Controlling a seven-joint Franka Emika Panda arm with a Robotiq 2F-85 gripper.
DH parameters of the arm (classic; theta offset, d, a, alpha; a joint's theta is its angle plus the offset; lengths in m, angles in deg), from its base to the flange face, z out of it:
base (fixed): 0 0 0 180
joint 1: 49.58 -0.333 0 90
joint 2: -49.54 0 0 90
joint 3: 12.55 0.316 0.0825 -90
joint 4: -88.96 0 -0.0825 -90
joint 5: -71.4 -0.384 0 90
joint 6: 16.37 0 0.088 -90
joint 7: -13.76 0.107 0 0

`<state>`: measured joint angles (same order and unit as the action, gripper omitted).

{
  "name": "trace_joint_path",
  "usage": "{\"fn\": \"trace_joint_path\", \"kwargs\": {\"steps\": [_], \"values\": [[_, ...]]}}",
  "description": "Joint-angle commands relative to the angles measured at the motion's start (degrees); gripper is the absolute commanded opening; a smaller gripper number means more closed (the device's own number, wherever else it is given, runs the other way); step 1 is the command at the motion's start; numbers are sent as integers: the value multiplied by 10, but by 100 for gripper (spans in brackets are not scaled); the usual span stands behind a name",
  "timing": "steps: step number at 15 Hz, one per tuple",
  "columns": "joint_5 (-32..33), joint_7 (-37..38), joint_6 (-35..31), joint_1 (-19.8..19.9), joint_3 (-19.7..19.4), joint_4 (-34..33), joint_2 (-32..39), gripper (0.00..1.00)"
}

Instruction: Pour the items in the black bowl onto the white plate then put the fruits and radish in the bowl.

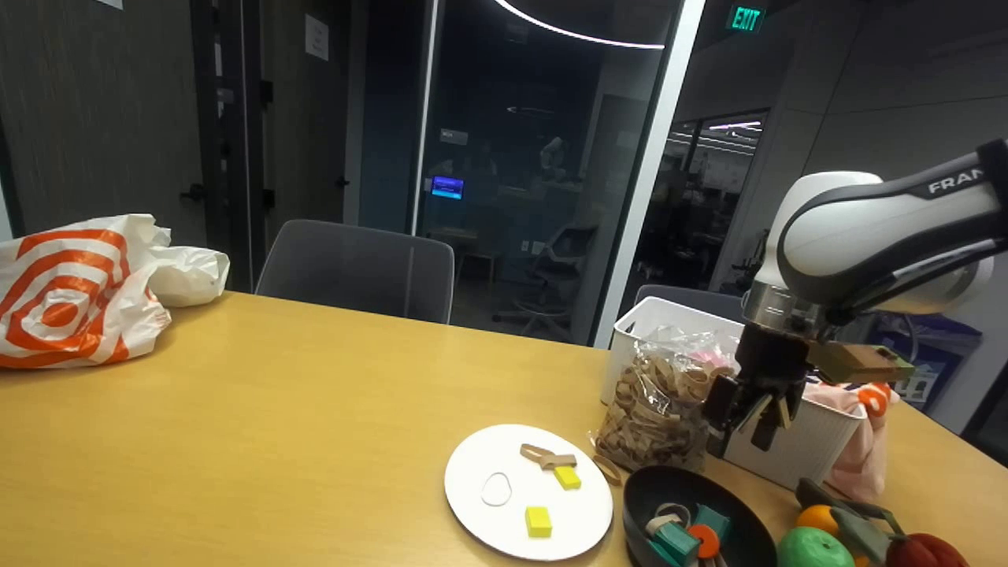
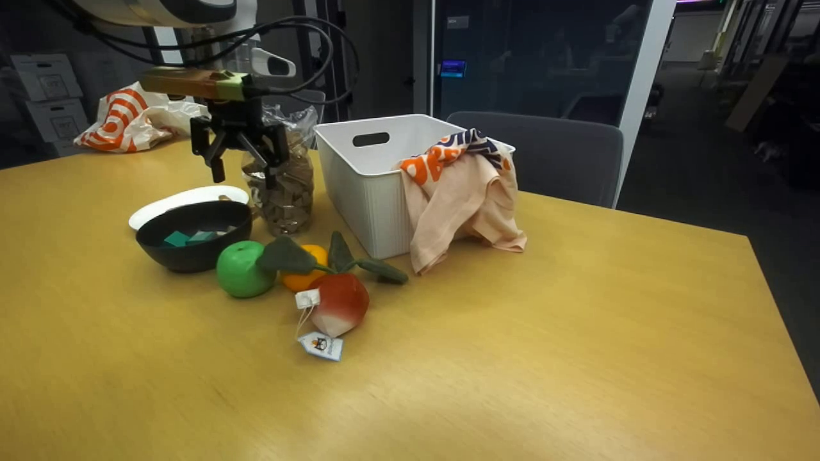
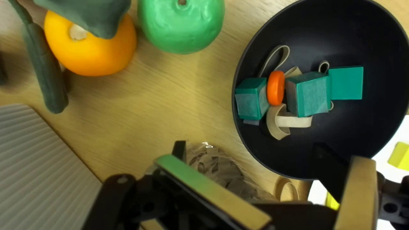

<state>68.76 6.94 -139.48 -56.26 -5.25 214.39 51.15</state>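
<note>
Black bowl (image 1: 697, 490) with blue-green blocks (image 1: 677, 542) sits right of the white plate (image 1: 526, 491) in an exterior view; jaws are wide apart.

The gripper (image 3: 265, 166) has its fingers (image 3: 358, 191) wide apart over the desk (image 3: 179, 102). Ahead of it is the black bowl (image 3: 338, 35), its rim partly hidden by one finger; inside lie teal blocks (image 3: 313, 95), an orange disc (image 3: 275, 88) and tan bands (image 3: 294, 121). Past this finger shows part of the white plate (image 3: 316, 194) with yellow blocks (image 3: 400, 156). Ahead of the opposite finger are a green fruit (image 3: 182, 27) and, farther out, an orange fruit (image 3: 92, 56) partly covered by a leaf (image 3: 96, 14). This second finger partly hides a clear bag (image 3: 220, 169); on its outer side stands a ribbed white wall (image 3: 41, 169).
</note>
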Motion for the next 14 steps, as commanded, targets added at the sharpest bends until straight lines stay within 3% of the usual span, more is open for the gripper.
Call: {"fn": "trace_joint_path", "kwargs": {"steps": [1,5,14], "values": [[-5,-4,2,0,-1,-2,-3,100],[-1,7,-11,-1,-1,2,10,100],[-36,-18,-114,8,-3,58,45,100]]}}
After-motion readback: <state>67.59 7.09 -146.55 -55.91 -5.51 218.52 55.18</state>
